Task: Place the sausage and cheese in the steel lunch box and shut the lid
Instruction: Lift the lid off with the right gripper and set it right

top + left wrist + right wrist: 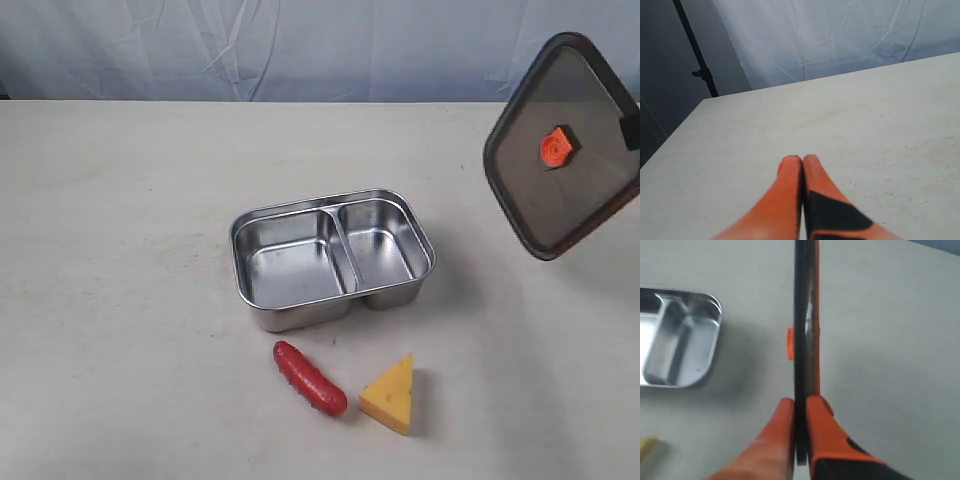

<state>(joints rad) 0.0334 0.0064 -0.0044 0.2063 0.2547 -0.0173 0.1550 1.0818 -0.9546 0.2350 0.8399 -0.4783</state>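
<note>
Exterior view: the lid point(565, 150) hangs tilted at upper right, clear of the empty steel lunch box point(300, 315) at centre. The sausage point(310, 378) and cheese point(390, 395) lie on the worktop point(120, 300) below it.

Left wrist view: the left tool point(802, 160) is pinched together, holding nothing.

Right wrist view: the right tool point(800, 402) clamps the lid's edge.

Likely next: park the lid, then fetch the sausage.

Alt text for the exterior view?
An empty two-compartment steel lunch box sits on a pale table, with a red sausage and yellow cheese wedge side by side nearer the camera. The dark lid is off, tilted up at right.
</note>
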